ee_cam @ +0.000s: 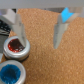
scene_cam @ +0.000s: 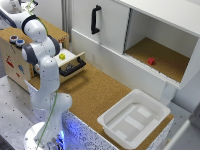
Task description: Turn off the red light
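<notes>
The red light (ee_cam: 16, 47) is a round button with a red centre in a silver ring, set in the cork-like top of a wooden box (scene_cam: 10, 57). In the wrist view my gripper (ee_cam: 38, 44) hangs open over that top. One finger (ee_cam: 18, 27) stands right beside the red light's rim; whether it touches cannot be told. The other finger (ee_cam: 60, 30) is over bare cork, and nothing lies between them. In the exterior view two small round buttons (scene_cam: 16, 40) show on the box top, and the arm (scene_cam: 35, 30) bends over them, its fingers not discernible.
A blue button (ee_cam: 10, 74) sits beside the red one. The box's drawer (scene_cam: 70, 62) is pulled out with a yellow object (scene_cam: 62, 56) inside. A white bin (scene_cam: 134, 117) stands on the counter. A cabinet shelf holds a small red block (scene_cam: 151, 61).
</notes>
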### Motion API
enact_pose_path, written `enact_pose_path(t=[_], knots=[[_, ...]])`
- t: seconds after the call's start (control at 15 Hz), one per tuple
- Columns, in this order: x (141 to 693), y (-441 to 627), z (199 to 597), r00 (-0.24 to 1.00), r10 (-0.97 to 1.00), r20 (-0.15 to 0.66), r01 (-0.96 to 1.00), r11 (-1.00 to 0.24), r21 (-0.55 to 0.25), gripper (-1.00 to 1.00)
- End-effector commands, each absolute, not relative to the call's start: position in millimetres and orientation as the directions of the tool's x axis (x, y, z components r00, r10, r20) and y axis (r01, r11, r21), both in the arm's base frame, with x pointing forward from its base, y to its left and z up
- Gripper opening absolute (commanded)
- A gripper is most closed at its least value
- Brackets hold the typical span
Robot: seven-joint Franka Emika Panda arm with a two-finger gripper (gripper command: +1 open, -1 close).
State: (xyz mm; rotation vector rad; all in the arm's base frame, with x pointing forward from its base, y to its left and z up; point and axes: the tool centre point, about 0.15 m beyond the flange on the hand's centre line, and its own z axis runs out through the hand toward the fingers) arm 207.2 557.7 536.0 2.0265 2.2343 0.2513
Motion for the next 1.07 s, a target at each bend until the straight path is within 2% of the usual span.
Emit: enact_pose_path(t=[0.0, 0.07, 0.33, 0.47, 0.73, 1.0], knots=[[201, 539, 522, 0.039, 0.999, -0.034, 0.988, -0.033, 0.148, 1.0], [197, 530, 521, 0.079, 0.996, -0.046, 0.985, -0.071, 0.155, 1.0], [187, 483, 511, 0.221, 0.975, -0.009, 0.968, -0.219, 0.126, 1.0], [190, 461, 503, 0.23, 0.973, -0.003, 0.967, -0.228, 0.111, 1.0], [210, 410, 505, 0.209, 0.978, -0.014, 0.969, -0.205, 0.139, 1.0], [219, 345, 502, 0.267, 0.964, 0.012, 0.954, -0.266, 0.135, 1.0]])
